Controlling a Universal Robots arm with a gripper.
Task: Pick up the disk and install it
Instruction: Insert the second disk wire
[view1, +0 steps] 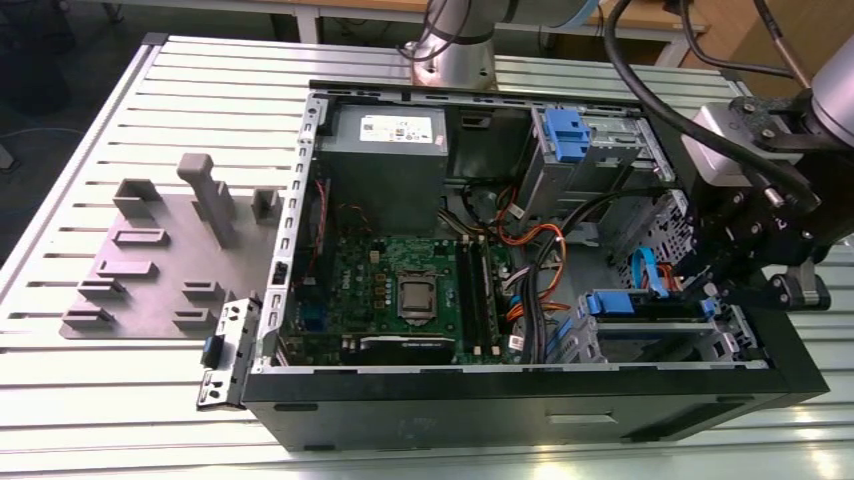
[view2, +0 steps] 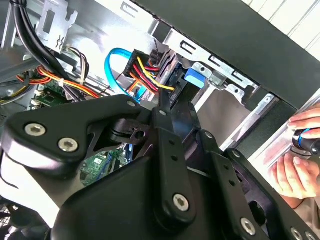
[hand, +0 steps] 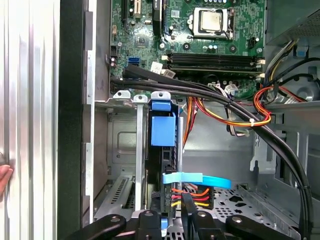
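I have the tool (view1: 714, 290) down inside the open computer case (view1: 534, 390), right at the disk (hand: 162, 150) seated upright in its bay. Its fingers are partly open. A person's hand (view2: 300, 160) rests just outside the case.

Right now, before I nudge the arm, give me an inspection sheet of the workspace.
Surface: slotted metal table, carrying the open computer case.
Job's things: the disk stands edge-on in the drive bay, blue tab showing.
Clutter: grey fixture plate on the table, to the exterior view's left of the case.
Grippers: gripper inside the case, close to the disk's cabled end.
Cables: blue flat cable and red-yellow wires at the disk; black bundle crosses the case.
Surroundings: a person's hand beside the case.
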